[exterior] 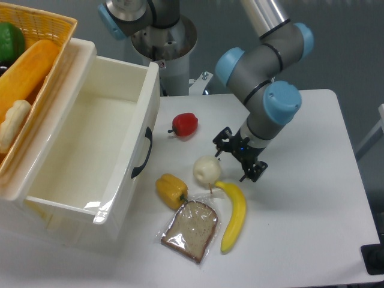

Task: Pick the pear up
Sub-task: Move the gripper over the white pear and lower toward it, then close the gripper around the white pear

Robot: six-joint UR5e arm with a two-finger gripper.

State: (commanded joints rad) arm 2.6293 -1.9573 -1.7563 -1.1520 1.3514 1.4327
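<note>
Camera view showed, nearest, a bagged bread slice [189,224] and banana [233,214] on the bench [306,228]. Behind them lay the pear [207,170], free. Just beside it hovered the pincer [240,159], spread, probably to straddle the fruit.

A white desk [312,228] fills most of the view, lit evenly from above. Behind its far edge lies plain grey-blue floor [348,36]. Past the desk's right edge, a strip of grey floor [375,180] shows, with something dark at the near right corner.
</note>
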